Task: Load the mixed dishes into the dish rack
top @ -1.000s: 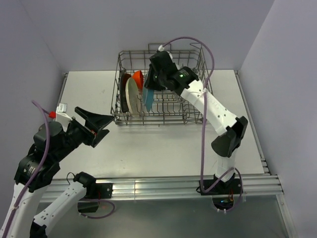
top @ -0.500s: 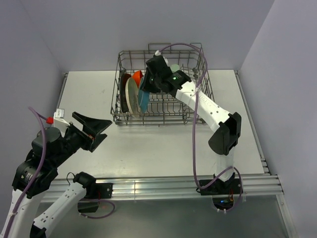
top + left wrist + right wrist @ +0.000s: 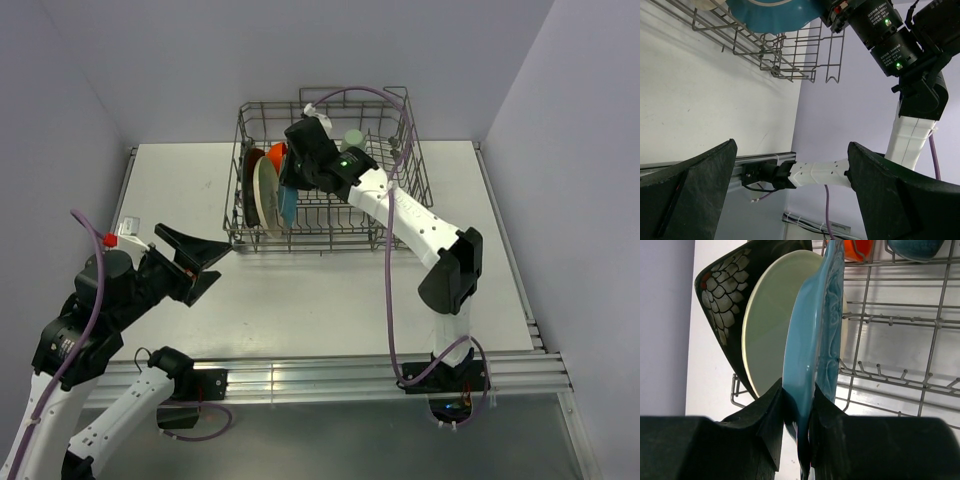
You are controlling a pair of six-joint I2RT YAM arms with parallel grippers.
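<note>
- The right gripper (image 3: 799,407) is closed on the rim of the teal scalloped plate (image 3: 812,340), one finger pressed flat to each face, so only the plate's thickness keeps the jaws apart
- In the right wrist view the plate rises straight out from between the fingers (image 3: 771,412) towards the top of the picture, seen almost edge-on
- The plate stands on its edge inside the dish rack (image 3: 330,240), at the rack's left end; it is near upright, with a slight lean
- Seen from above, its edge line runs from the near side of the rack to the far side, so its two faces look left and right along the rack
- The embossed face is turned to the right, towards the bare tines, and the smoother face is turned left
- Just beside that smoother face stands the cream round plate (image 3: 770,325), also on edge (whether the two touch cannot be told), and behind that again the black square floral plate (image 3: 722,290)
- The red-orange bowl (image 3: 856,250) sits further back in the rack, past the teal plate's far rim, and the pale green cup (image 3: 353,137) is near the rack's far wall
- Whether the teal plate's lower rim sits down between tines is hidden by the fingers
- The left gripper (image 3: 790,175) hangs over the table (image 3: 330,300) near the rack's front left corner, its jaws spread wide with nothing between them
</note>
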